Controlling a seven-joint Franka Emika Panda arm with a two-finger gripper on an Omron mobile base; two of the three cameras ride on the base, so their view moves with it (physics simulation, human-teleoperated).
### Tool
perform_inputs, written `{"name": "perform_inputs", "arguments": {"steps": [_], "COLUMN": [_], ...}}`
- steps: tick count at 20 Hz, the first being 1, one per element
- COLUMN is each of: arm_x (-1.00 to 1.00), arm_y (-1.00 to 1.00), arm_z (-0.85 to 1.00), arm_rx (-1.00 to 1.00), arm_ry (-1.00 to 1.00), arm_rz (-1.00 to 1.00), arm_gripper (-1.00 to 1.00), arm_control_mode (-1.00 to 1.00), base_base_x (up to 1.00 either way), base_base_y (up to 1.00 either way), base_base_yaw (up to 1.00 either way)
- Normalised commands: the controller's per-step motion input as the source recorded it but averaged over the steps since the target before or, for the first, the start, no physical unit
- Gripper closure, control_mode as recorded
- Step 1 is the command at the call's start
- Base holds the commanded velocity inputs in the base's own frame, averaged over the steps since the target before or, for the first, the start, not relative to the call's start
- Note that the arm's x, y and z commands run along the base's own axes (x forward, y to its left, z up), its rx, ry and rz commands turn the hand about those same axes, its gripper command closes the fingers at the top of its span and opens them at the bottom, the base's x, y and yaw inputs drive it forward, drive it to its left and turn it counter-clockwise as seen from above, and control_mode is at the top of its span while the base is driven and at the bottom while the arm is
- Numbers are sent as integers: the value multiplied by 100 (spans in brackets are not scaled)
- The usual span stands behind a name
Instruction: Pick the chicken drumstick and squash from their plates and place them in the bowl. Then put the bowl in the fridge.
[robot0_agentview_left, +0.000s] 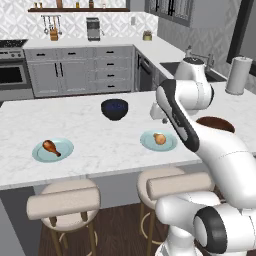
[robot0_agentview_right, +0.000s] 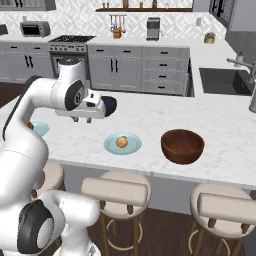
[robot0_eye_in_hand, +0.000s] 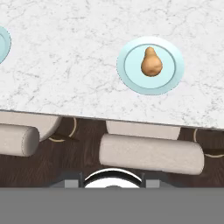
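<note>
Hovering folded above the counter edge, gripper (robot0_agentview_right: 82, 119) pointing down, jaw state unclear, squash (robot0_eye_in_hand: 151, 63) resting on plate (robot0_eye_in_hand: 131, 78).

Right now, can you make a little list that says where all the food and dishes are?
drumstick: lying on the left teal plate
squash: sitting on the other teal plate, untouched
brown bowl: on the counter, to the right of the squash plate, nothing inside
dark bowl: farther back on the counter
stools: tucked under the counter edge
</note>
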Motion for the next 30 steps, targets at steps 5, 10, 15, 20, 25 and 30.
{"name": "perform_inputs", "arguments": {"steps": [5, 10, 15, 20, 25, 30], "arm_x": [0, 5, 26, 47, 52, 48], "arm_y": [59, 98, 89, 84, 83, 79], "arm_z": [-6, -18, -16, -9, -26, -34], "arm_rx": [-2, 0, 4, 5, 0, 0], "arm_ry": [-4, -1, 0, 1, 5, 5], "arm_rz": [1, 7, 5, 9, 9, 7], "arm_gripper": [-100, -100, -100, -100, -100, -100], "arm_control_mode": [-100, -100, -100, -100, -100, -100], "base_base_x": [0, 0, 0, 0, 0, 0], "base_base_y": [0, 0, 0, 0, 0, 0], "base_base_yaw": [0, 0, 0, 0, 0, 0]}}
